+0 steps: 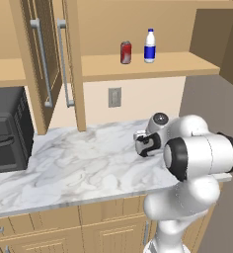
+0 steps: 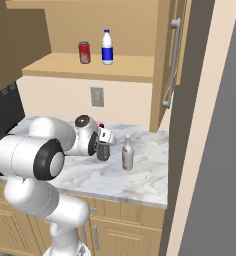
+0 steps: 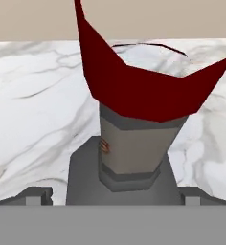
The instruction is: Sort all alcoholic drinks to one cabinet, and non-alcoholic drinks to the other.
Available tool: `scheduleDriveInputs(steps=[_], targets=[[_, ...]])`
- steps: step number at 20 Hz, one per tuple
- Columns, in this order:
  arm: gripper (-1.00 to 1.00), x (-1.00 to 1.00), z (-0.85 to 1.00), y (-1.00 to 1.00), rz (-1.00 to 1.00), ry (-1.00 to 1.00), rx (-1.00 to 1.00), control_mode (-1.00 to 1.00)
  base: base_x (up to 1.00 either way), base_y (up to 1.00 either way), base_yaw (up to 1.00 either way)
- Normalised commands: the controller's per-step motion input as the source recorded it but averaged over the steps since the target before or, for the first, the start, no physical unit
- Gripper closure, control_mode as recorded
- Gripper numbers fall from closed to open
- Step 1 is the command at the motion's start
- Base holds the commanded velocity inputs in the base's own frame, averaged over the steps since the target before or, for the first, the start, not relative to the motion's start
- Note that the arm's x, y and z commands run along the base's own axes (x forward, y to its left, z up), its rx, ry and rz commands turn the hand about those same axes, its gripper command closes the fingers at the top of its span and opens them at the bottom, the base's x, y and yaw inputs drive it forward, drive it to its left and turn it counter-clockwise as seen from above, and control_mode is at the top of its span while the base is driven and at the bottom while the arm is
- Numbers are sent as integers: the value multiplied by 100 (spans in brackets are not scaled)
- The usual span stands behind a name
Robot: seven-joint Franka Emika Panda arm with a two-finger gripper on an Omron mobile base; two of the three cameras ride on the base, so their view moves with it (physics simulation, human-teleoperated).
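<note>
The counter (image 1: 79,168) is polished-looking white marble with grey veins, smooth, on light wood drawer fronts (image 1: 108,222). The wall cabinets (image 1: 153,64) are matt light wood, their bar handles (image 1: 64,64) brushed silver metal. The red can (image 1: 126,52) has a silvery metal top; the white bottle (image 1: 149,46) looks like smooth plastic. The dark grey bottle (image 3: 129,148) is matt, its red cap (image 3: 143,91) flat-coloured. The beige bottle (image 2: 127,154) is smooth

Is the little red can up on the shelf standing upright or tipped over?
Upright. The red can stands on its base on the cabinet shelf, silver top up, beside the white bottle.
</note>
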Motion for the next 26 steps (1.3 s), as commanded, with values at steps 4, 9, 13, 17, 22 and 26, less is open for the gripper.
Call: scheduleDriveInputs(steps=[4,9,13,17,22,26], targets=[[100,5,-16,0,0,0,0,-100,0,0,0],[100,-1,-8,0,0,0,0,-100,0,0,0],[100,-18,18,0,0,-1,1,-100,0,0,0],[100,-40,89,0,0,0,1,-100,0,0,0],[100,-32,100,1,0,0,0,-100,0,0,0],[100,-21,100,7,0,2,0,-100,0,0,0]])
